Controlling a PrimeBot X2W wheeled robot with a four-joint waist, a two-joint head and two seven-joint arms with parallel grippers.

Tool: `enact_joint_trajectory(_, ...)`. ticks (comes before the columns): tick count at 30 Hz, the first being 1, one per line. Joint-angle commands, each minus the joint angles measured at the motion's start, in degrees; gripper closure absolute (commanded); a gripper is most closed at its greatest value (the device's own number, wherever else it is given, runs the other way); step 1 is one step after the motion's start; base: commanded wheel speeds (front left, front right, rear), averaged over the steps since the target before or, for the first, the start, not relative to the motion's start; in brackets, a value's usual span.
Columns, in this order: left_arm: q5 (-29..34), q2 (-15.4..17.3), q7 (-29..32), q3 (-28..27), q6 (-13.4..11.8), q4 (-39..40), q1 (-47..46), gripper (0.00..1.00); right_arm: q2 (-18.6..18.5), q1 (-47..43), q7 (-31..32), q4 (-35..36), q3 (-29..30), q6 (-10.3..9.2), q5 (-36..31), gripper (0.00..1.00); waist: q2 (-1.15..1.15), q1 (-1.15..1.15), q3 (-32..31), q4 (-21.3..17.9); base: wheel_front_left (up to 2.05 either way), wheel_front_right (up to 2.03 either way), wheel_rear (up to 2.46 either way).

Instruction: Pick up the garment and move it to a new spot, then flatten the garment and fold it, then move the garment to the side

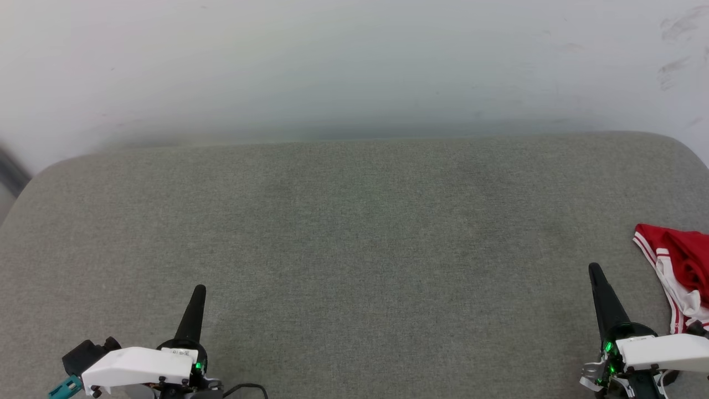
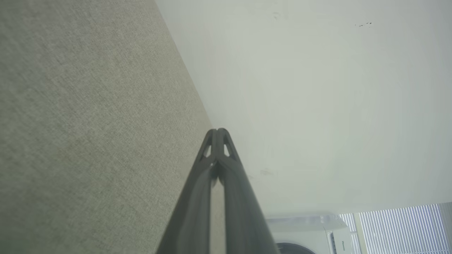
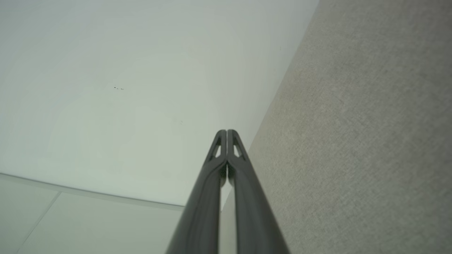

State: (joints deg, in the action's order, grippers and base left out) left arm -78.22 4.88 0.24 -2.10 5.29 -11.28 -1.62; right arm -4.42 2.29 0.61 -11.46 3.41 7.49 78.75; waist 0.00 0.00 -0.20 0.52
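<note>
The left gripper (image 1: 198, 289) and right gripper (image 1: 595, 268) are closed above the grey cushion (image 1: 354, 249). The head view has the garment (image 1: 678, 260) crumpled at the cushion's right edge. The left wrist view adds a white machine (image 2: 307, 229) and blinds (image 2: 399, 225).

Across the grey cushion (image 1: 354, 249), wide passage is offered. It is bounded behind by the wall (image 1: 354, 66), and the right edge is occupied by the garment (image 1: 684, 255).
</note>
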Motion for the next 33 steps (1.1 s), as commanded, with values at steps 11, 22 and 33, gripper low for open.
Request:
enact_joint_trajectory(11,-5.9,0.1,1.6,-0.8,1.0,-0.8,-2.4,1.0,-0.2,2.1,1.6,-0.8,0.5,0.01,5.6,1.0,0.0,0.0,0.1,-0.2,0.0,0.0,0.0)
enact_joint_trajectory(22,-10.8,0.0,2.9,-1.4,1.7,-1.7,-3.6,1.0,0.0,3.1,3.0,-1.6,0.8,0.0,10.2,1.0,0.0,0.0,0.2,-0.3,0.0,0.0,0.0)
enact_joint_trajectory(33,-15.2,-0.2,4.2,-1.9,2.3,-2.6,-4.6,1.0,0.2,4.0,4.3,-2.4,1.2,0.0,14.4,1.0,0.0,0.0,0.4,-0.5,0.0,0.0,0.0)
